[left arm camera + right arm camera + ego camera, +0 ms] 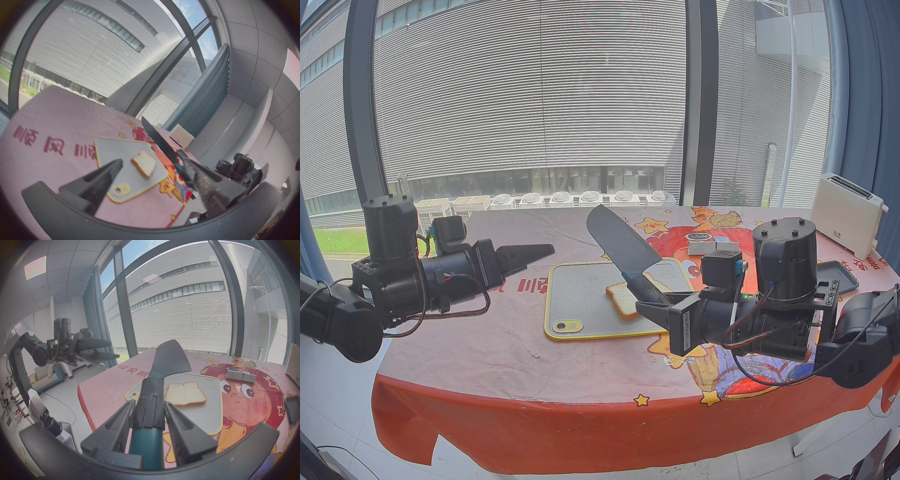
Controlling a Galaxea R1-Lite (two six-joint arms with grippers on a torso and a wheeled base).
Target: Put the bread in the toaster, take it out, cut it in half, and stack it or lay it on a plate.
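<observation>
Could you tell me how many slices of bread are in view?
1: the bread lies on the cutting board, near the raised knife; a seam hints it may already be halved.

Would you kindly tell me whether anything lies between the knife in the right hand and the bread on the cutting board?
Nothing visible does. The right hand holds the knife raised at the cutting board's right side, the bread lies uncovered on it, and the left hand hovers open off to the board's left side.
</observation>
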